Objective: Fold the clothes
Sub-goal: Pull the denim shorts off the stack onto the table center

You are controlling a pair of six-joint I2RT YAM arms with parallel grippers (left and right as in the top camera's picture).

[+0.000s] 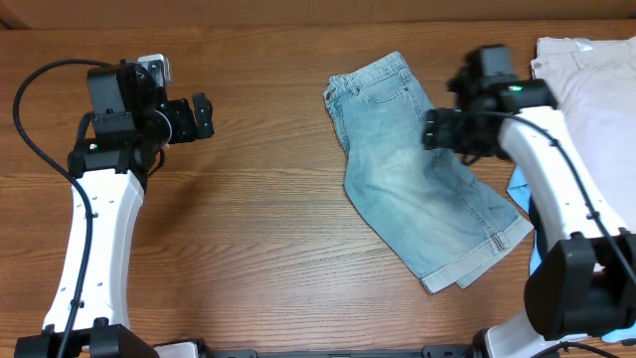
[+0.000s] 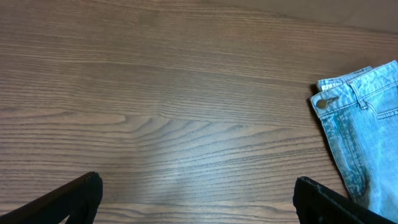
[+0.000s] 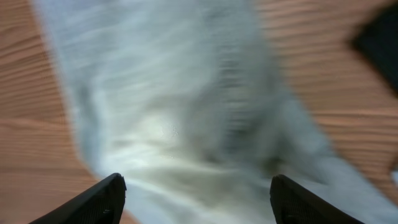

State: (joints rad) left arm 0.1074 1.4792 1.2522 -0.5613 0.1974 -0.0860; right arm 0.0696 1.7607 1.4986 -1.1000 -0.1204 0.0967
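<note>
Faded light-blue denim shorts (image 1: 422, 184) lie flat on the table, waistband at the far end, hemmed legs toward the front right. My right gripper (image 1: 434, 130) hangs open over the shorts' right side; its wrist view shows blurred pale denim (image 3: 186, 118) between the spread fingers (image 3: 196, 199). My left gripper (image 1: 203, 116) is open and empty at the left, well apart from the shorts. Its wrist view shows its fingers (image 2: 196, 199) over bare wood and the waistband corner with a button (image 2: 364, 118) at the right.
A cream garment (image 1: 596, 85) lies at the far right corner. A bright-blue piece (image 1: 524, 189) and a dark piece show under the right arm. Bare wooden table (image 1: 258, 249) lies between the arms.
</note>
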